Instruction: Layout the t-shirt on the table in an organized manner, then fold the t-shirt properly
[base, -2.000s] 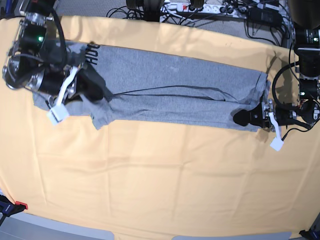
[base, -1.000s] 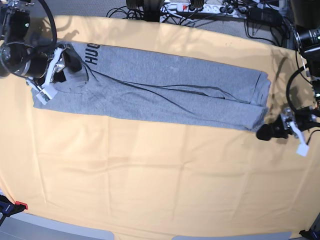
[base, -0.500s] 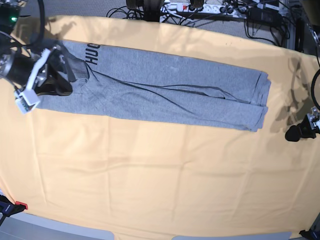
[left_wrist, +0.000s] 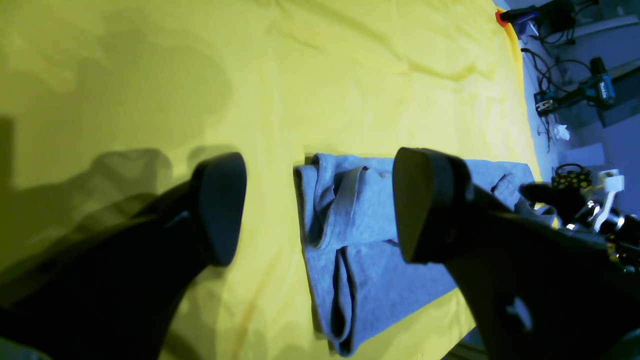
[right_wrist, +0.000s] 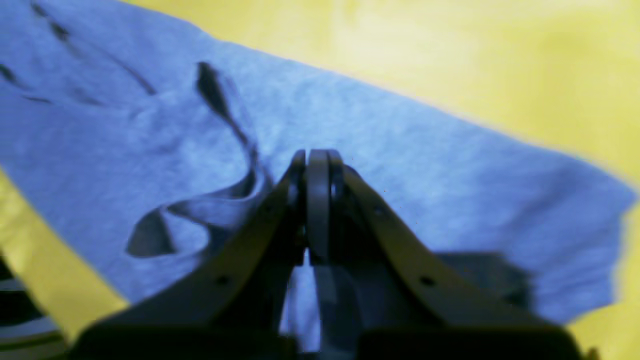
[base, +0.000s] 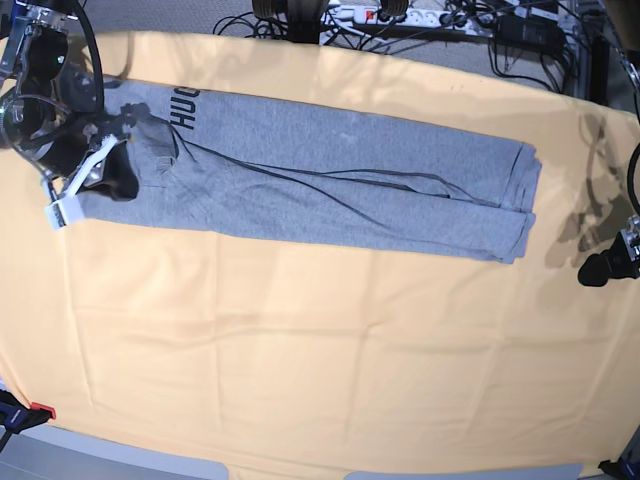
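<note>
Since the earlier base view, the right gripper (base: 108, 170) is being brought back over the collar end of the heather-grey cotton t-shirt (base: 340, 185), while the left gripper (base: 600, 270) is being held off the shirt, past its hem end. The shirt is lying folded into a long narrow band across the far half of the large table draped in creased pale yellow-orange cloth (base: 300, 350), with black block lettering showing near the collar. In the right wrist view the jaws are seen pressed together well above soft, rippled knit, though whether any cloth is pinched cannot be told. The left jaws are being held wide apart and empty. If the right end is lifted alone, the limp layered band is likely to be dragged askew and its folds loosened.
</note>
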